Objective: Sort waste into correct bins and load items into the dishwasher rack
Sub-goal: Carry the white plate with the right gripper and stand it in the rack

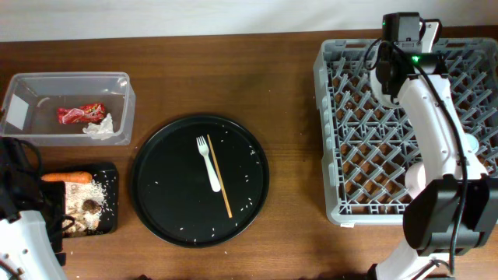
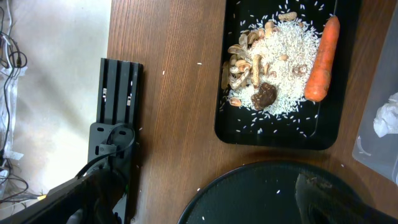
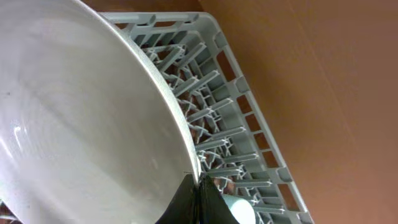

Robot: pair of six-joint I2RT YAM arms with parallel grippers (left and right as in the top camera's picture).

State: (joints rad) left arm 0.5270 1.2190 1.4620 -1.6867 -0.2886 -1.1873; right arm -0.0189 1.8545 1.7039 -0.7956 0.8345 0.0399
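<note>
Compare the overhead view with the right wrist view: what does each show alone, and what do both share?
Only the overhead shows the clear tub holding the red wrapper and tissue, the round black tray with the fork and chopsticks, and the carrot. Only the right wrist shows the white plate's rim pinched between the right fingers. Both show the white plate, the grey rack and the wooden table.

A large round black tray [image 1: 167, 183] lies flat near the middle of the brown wooden table [image 1: 288, 85].
</note>
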